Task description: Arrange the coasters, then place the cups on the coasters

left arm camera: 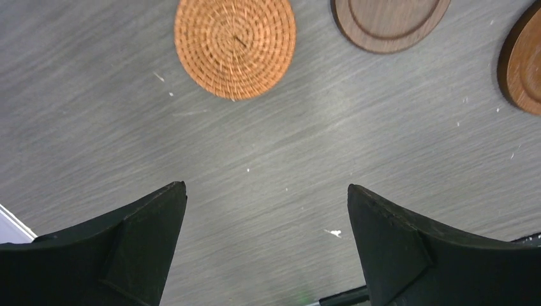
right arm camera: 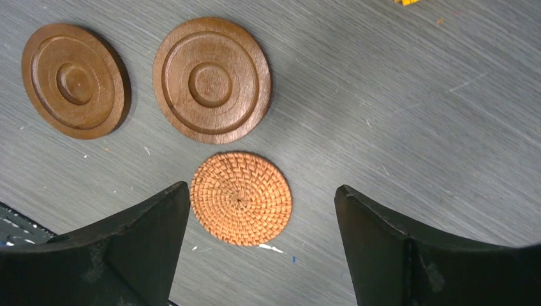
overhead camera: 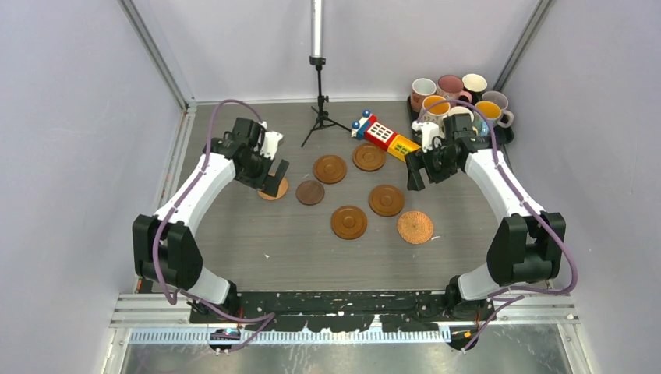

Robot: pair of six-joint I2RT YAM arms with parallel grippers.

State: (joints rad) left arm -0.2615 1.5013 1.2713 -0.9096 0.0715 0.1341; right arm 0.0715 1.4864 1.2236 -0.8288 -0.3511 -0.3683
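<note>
The top camera sits high behind the arms (overhead camera: 195, 191) and looks down and forward, far enough off to take in the whole worktop (overhead camera: 234, 241), near edge at the bottom of the view. The left wrist camera looks steeply down from close above the worktop, between the fingers of the left gripper (left arm camera: 266, 191). With the top view it shares the left woven coaster (left arm camera: 235, 46) and the dark coaster (left arm camera: 389, 22). The right wrist camera looks down likewise past the right gripper (right arm camera: 261, 191), sharing the right woven coaster (right arm camera: 240, 198) and two grooved coasters (right arm camera: 211, 80).
</note>
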